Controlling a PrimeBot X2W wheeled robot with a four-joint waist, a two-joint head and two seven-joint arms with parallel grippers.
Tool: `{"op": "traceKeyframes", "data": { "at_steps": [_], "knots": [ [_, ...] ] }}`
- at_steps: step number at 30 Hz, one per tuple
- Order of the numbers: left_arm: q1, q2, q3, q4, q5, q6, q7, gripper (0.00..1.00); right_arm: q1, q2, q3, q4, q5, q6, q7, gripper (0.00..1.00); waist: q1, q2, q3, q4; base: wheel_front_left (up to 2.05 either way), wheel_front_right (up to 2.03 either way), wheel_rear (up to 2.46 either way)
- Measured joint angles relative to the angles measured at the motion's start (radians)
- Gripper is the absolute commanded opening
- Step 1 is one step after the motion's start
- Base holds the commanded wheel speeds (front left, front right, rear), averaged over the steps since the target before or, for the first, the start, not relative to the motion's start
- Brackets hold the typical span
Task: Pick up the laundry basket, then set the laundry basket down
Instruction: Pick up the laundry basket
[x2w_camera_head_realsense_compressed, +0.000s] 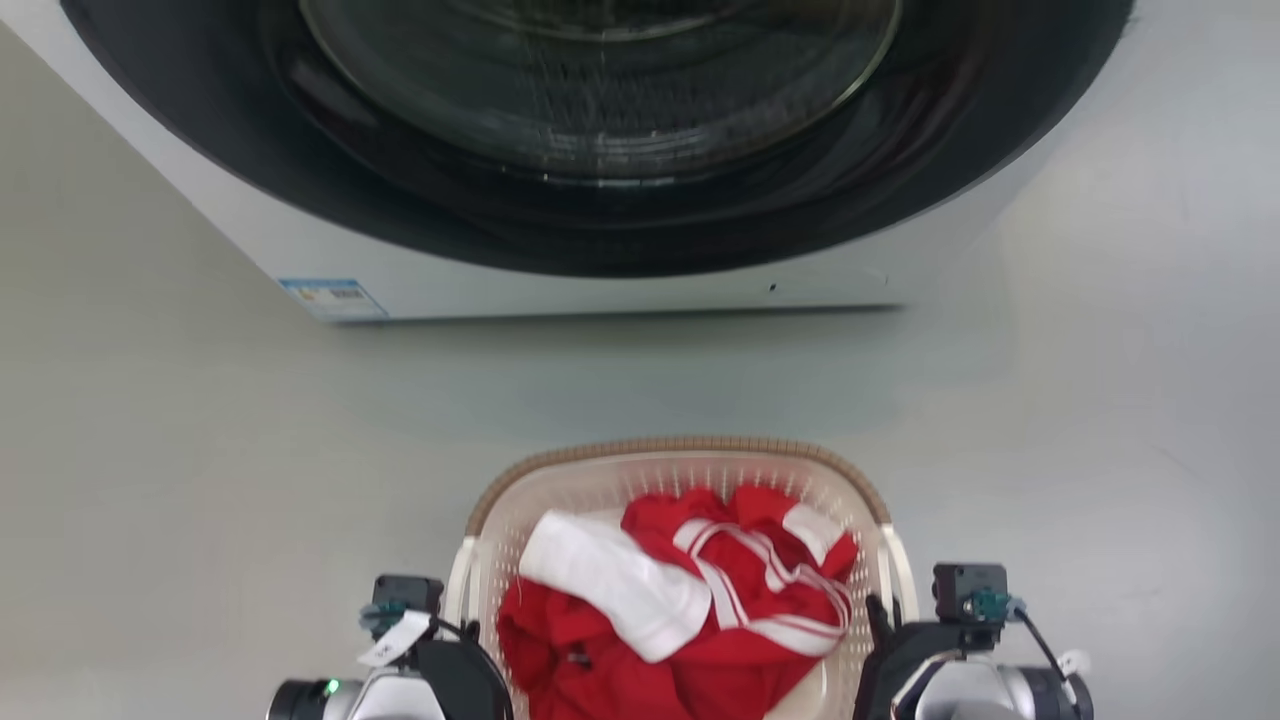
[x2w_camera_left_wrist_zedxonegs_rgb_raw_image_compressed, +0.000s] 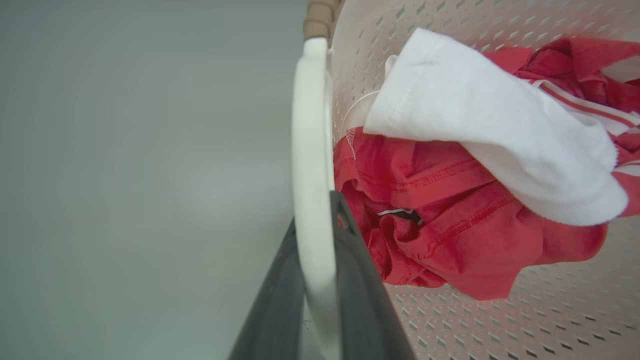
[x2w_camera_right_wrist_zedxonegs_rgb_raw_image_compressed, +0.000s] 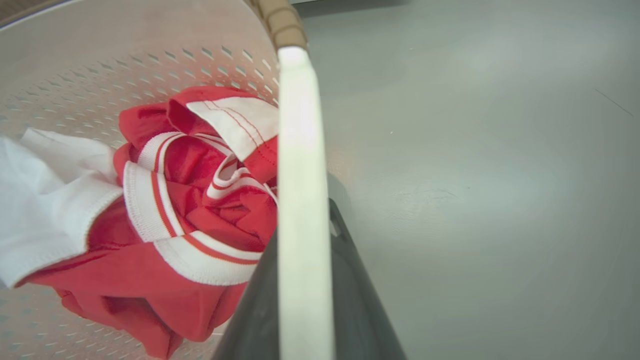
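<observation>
Left end effector (x2w_camera_head_realsense_compressed: 458, 630) and right end effector (x2w_camera_head_realsense_compressed: 882, 625) flank the laundry basket (x2w_camera_head_realsense_compressed: 680, 465), which is close before the washer (x2w_camera_head_realsense_compressed: 600, 270) over the floor (x2w_camera_head_realsense_compressed: 150, 450). Left wrist view: fingers (x2w_camera_left_wrist_zedxonegs_rgb_raw_image_compressed: 350, 260) pinch its left handle (x2w_camera_left_wrist_zedxonegs_rgb_raw_image_compressed: 310, 150). Right wrist view: fingers (x2w_camera_right_wrist_zedxonegs_rgb_raw_image_compressed: 360, 280) pinch the right handle (x2w_camera_right_wrist_zedxonegs_rgb_raw_image_compressed: 300, 175). Both grips look made, but I cannot tell if it is lifted; the set-down remains.

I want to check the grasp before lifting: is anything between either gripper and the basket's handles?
Nothing visible. The left gripper straddles the left handle of the basket, a finger on each side; the right gripper straddles the right handle likewise. The clothes lie inside, not between fingers and handles.
</observation>
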Motion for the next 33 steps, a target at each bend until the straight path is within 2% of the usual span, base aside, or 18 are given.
{"op": "traceKeyframes", "data": {
  "at_steps": [18, 33],
  "knots": [
    [0.186, 0.007, -0.046, 0.030, -0.039, -0.018, 0.110, 0.00, 0.180, -0.001, 0.156, -0.017, 0.155, -0.006, 0.138, 0.00, 0.0000, 0.0000, -0.270, -0.038, 0.00, 0.00, 0.00],
    [0.285, 0.013, -0.073, 0.029, -0.076, -0.017, 0.146, 0.00, 0.261, -0.002, 0.229, -0.020, 0.232, -0.013, 0.178, 0.00, 0.0000, 0.0000, -0.463, -0.068, 0.00, 0.00, 0.00]
  ]
}}
